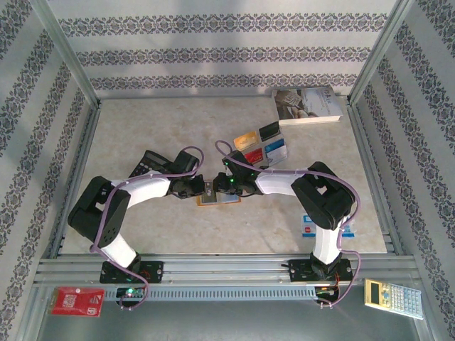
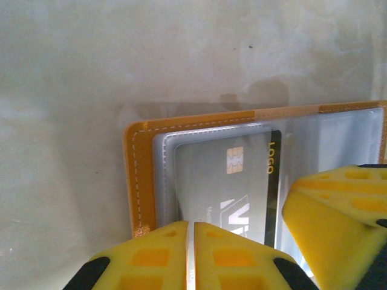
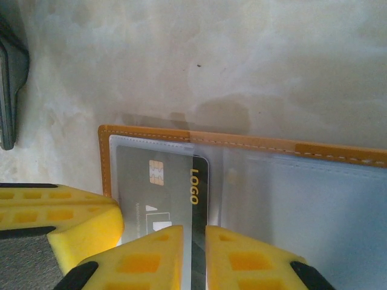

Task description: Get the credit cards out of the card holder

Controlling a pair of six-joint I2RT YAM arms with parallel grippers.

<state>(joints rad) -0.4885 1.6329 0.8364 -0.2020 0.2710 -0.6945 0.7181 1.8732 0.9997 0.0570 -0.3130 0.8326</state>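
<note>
The tan-orange, white-stitched card holder [image 1: 229, 201] lay open and flat at the middle of the mottled beige table [image 1: 142, 121], between the two arms. From above, the wrists covered most of it. The wrist cameras showed its glossy clear pockets over blue-grey lining, with a dark grey card [image 2: 242, 181] bearing a gold chip and the word LOGO tucked inside. The left gripper [image 2: 189, 232], with ribbed yellow fingers, was closed to a hairline slit at the holder's edge; we could not tell whether it pinched anything. The right gripper [image 3: 193, 232] kept a narrow gap over the card's black stripe, and its grip was unclear. Far right lay loose cards [image 1: 259, 145] and a white book [image 1: 307, 105]. A black calculator [image 1: 151, 163] sat left.
</note>
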